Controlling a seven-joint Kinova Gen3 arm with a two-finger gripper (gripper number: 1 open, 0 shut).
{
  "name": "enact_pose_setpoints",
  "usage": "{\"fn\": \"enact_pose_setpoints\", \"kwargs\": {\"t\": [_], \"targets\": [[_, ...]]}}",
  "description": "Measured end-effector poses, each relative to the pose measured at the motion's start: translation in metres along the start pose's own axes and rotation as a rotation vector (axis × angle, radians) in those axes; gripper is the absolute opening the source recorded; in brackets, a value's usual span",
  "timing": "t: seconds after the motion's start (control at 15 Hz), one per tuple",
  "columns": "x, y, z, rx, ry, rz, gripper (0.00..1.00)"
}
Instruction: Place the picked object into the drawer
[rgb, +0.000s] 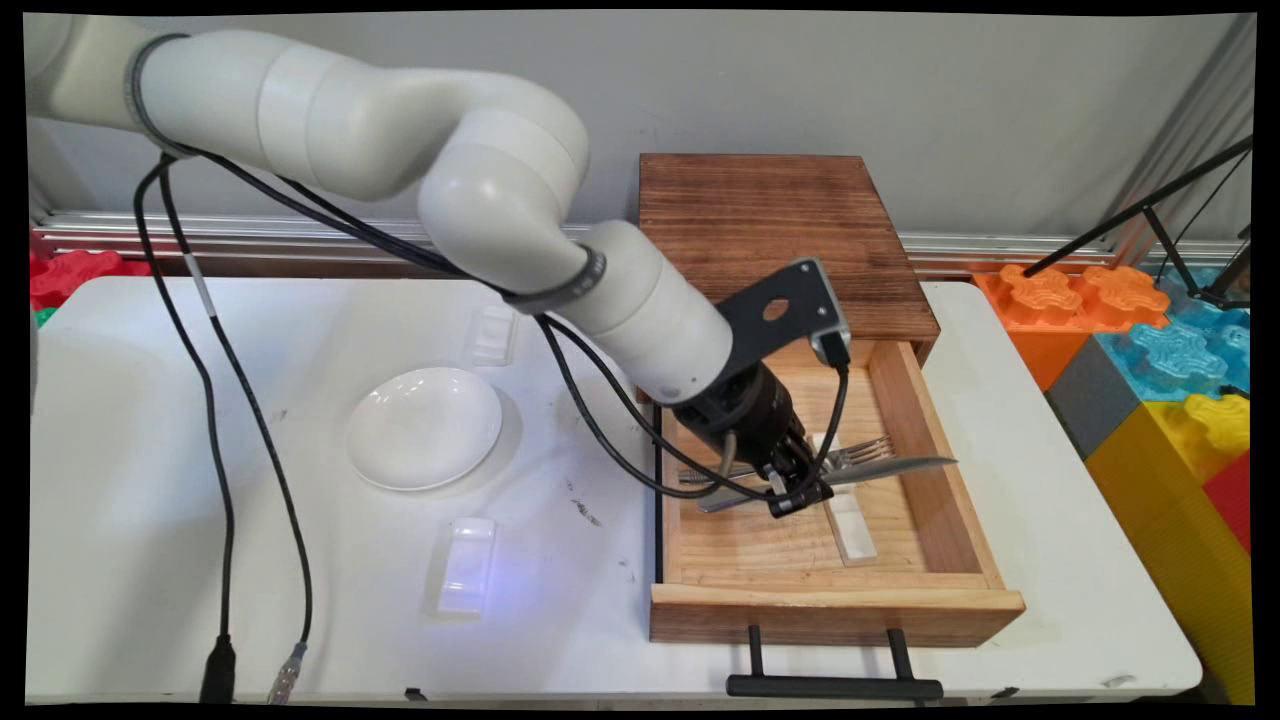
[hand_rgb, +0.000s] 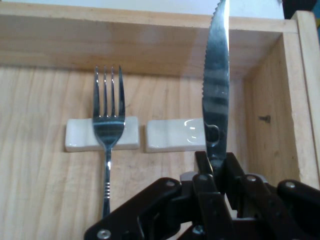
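the white arm (rgb: 480, 190) reaches in from the upper left, bends at the elbow and slopes down to the right. its black gripper (rgb: 797, 492) points down and rightward, the two fingers (hand_rgb: 212, 172) pinched together on a knife (hand_rgb: 216, 95).

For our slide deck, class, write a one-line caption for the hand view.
Gripper shut on a serrated knife above the open wooden drawer, beside a fork lying on a white rest.

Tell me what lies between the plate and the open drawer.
Only bare table with a few dark scuff marks lies between the plate and the drawer; the arm's cables hang over that stretch. The main view shows it.
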Motion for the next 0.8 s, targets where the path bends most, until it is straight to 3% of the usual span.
{"fn": "enact_pose_setpoints", "kwargs": {"t": [0.8], "targets": [[-0.020, 0.007, 0.044, 0.007, -0.005, -0.009, 0.00]]}}
